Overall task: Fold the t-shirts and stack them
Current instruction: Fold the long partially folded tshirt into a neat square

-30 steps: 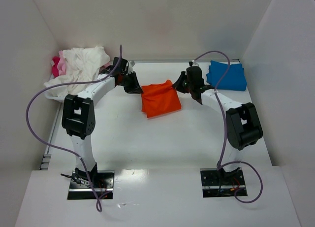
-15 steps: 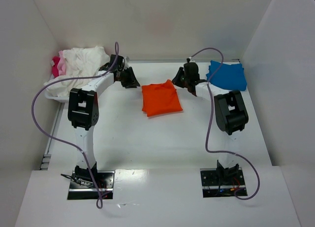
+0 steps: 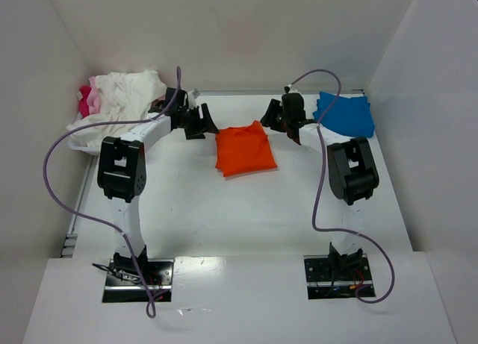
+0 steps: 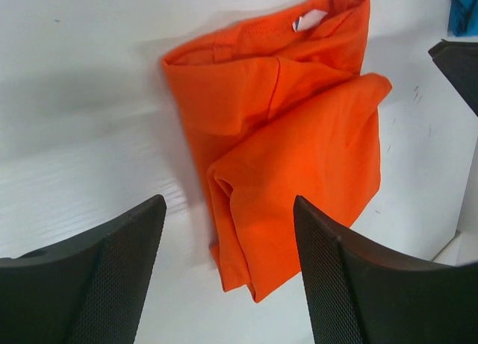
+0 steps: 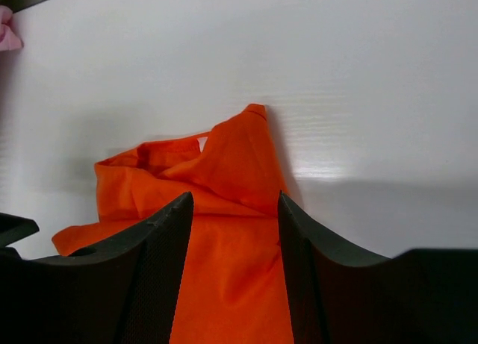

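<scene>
1. The orange t-shirt [image 3: 245,151] lies folded (a rough rectangle) in the middle of the table [image 3: 224,210].
2. The left hand [image 3: 200,122] and right hand [image 3: 273,120] flank its far corners, both spread open and empty.
3. The blue t-shirt [image 3: 345,114] lies at the far right, and the white t-shirts [image 3: 123,96] are heaped at the far left.

The orange t-shirt [image 4: 299,127] is soft matt cloth; the desk [image 4: 82,68] is smooth and slightly glossy; the left hand [image 4: 228,206] has finely textured black pads [image 4: 119,277].
</scene>
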